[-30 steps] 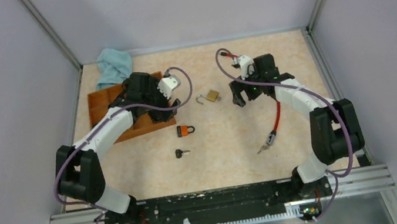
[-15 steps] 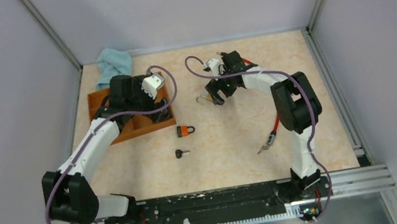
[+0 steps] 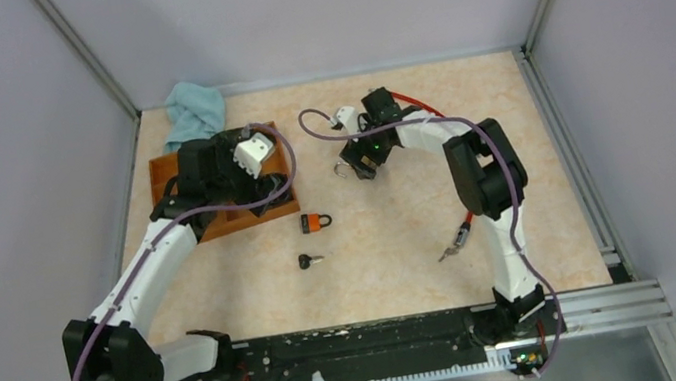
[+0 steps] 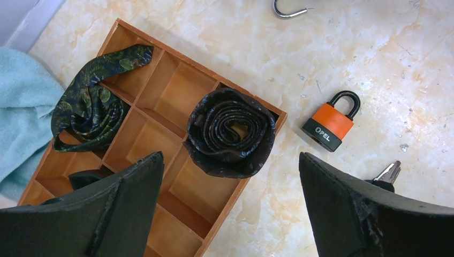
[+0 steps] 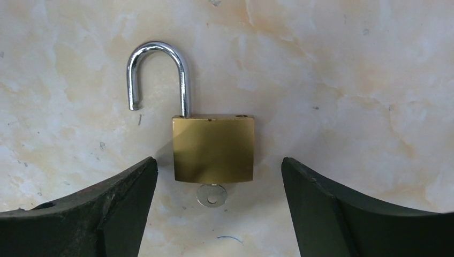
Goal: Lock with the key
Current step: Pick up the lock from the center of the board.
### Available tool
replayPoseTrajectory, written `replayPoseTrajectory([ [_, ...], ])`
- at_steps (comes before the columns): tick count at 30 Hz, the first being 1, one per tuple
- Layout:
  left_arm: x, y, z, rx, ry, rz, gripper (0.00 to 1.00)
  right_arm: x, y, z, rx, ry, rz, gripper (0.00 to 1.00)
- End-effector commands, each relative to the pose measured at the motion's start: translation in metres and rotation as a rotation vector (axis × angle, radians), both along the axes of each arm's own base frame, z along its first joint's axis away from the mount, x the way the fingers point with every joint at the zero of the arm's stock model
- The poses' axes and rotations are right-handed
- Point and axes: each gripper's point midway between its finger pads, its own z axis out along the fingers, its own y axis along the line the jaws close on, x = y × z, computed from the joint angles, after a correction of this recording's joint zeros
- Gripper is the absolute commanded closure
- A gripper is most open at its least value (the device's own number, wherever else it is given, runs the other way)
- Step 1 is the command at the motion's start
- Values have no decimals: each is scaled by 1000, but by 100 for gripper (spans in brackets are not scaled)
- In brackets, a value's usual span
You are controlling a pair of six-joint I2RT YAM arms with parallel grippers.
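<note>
Padlock (image 5: pixel 213 149) (unlatched) lies outside tray (image 4: pixel 203 68) — ties (image 4: pixel 231 133) inside.

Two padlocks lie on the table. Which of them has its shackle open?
The square brass padlock with the silver shackle: one shackle end is free of the body, and a key sits in it. The orange-and-black padlock has its shackle closed.

left hand (image 4: pixel 230 160) wide open, facing down, right hand (image 5: pixel 218 163) open, right arm (image 3: pixel 482 169) stretched far forward
</note>
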Motion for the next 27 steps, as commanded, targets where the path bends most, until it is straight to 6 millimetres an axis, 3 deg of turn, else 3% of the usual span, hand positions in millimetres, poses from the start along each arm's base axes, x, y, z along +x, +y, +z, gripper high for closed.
replayPoseTrajectory([
  [1, 0, 4, 3, 1, -28, 10, 0, 0, 15, -1, -2, 0, 59, 17],
  [7, 1, 12, -1, 17, -47, 51, 0, -5, 14, -7, -10, 22, 85, 32],
  [14, 2, 10, -1, 1, -52, 53, 0, -4, 16, 3, 0, -4, 105, 62],
  [21, 3, 2, 1, -18, -58, 14, 0, -2, 17, 47, 45, -105, 107, 100],
  [27, 3, -13, 12, -95, -59, -34, 0, -12, 13, 96, 104, -217, 98, 100],
])
